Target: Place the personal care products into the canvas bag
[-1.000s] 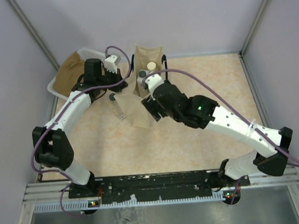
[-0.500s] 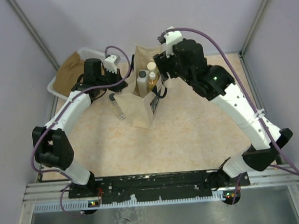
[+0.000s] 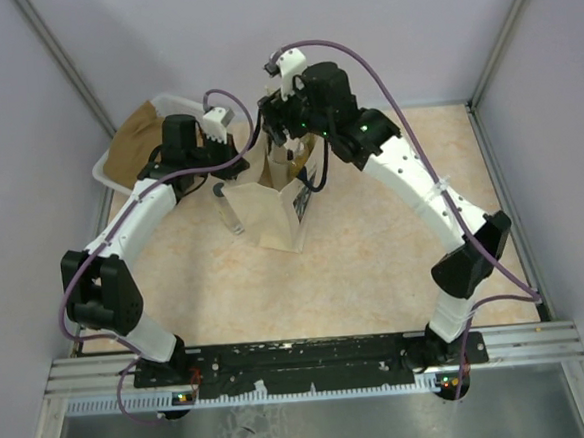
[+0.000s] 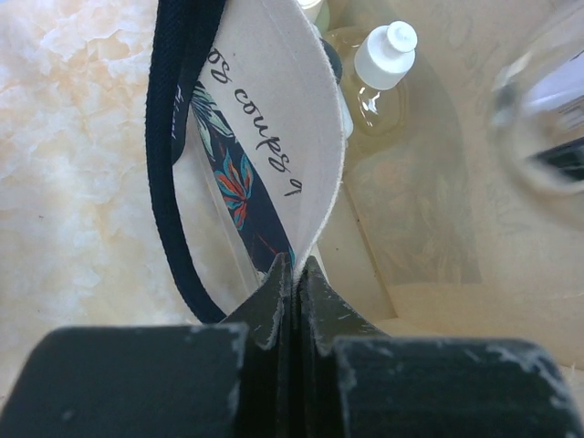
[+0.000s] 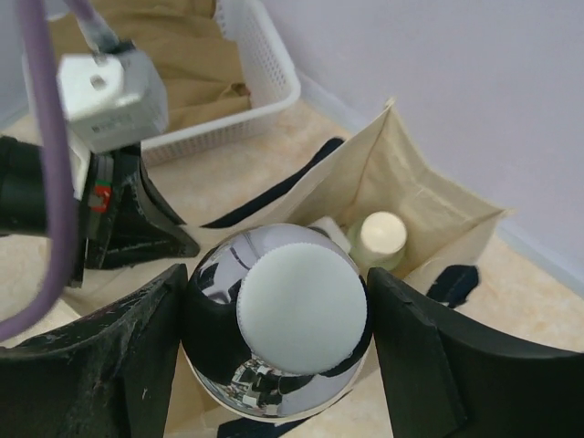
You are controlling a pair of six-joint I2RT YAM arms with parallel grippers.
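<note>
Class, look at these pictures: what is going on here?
The left gripper is shut on the canvas bag's rim, holding its mouth open. The right gripper holds the silvery round bottle above that opening. An amber bottle and a cream-capped bottle already sit inside, while the slim clear bottle is on the table beside the bag.

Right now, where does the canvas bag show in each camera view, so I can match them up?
Top external: canvas bag centre, upright between both arms.
Left wrist: its rim, upper middle, pinched by the shut left claw.
Right wrist: its open mouth, centre right, beyond the silvery bottle.
Shared landmark: the black handle.
</note>
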